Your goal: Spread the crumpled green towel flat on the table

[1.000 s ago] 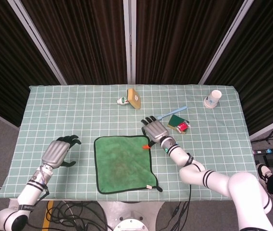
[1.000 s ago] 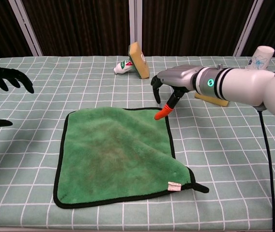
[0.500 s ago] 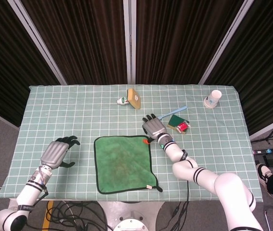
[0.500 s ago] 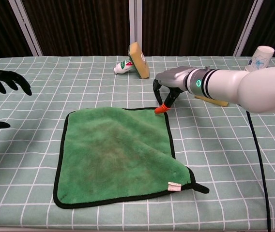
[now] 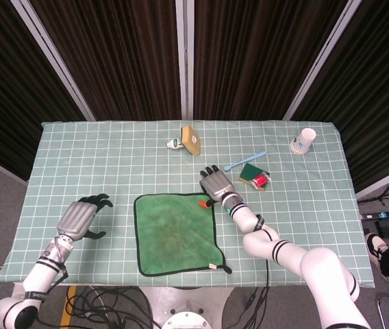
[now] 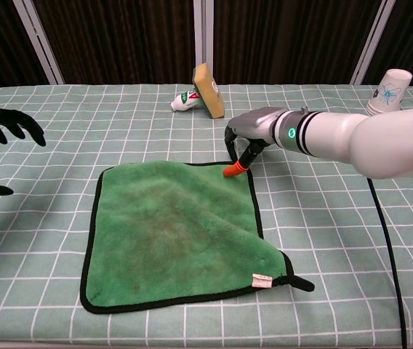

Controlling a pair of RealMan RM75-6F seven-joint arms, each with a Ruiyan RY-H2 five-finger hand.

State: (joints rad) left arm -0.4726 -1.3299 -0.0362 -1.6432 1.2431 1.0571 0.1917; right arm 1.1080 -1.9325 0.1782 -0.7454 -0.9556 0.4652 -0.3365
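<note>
The green towel [image 5: 176, 233] [image 6: 174, 233] lies almost flat on the checked tablecloth, its black-edged near right corner trailing out with a small white tag. My right hand [image 5: 215, 185] [image 6: 254, 134] hovers at the towel's far right corner with its fingers arched downward. Its orange fingertip [image 6: 231, 171] touches the towel's far edge, and the hand holds nothing. My left hand [image 5: 81, 218] [image 6: 3, 127] hovers above the table to the left of the towel, apart from it, with spread fingers and nothing in it.
A yellow sponge [image 5: 192, 139] [image 6: 209, 80] and a small white tube [image 5: 174, 144] [image 6: 185, 100] lie at the back centre. A paper cup [image 5: 305, 140] [image 6: 390, 91] stands at the back right. A blue utensil [image 5: 244, 160] and a green-and-red packet [image 5: 255, 177] lie just right of my right hand.
My right hand has shifted a little left along the towel's far edge, its orange fingertip now just left of the corner. My left hand has drifted slightly left. The towel looks unchanged.
</note>
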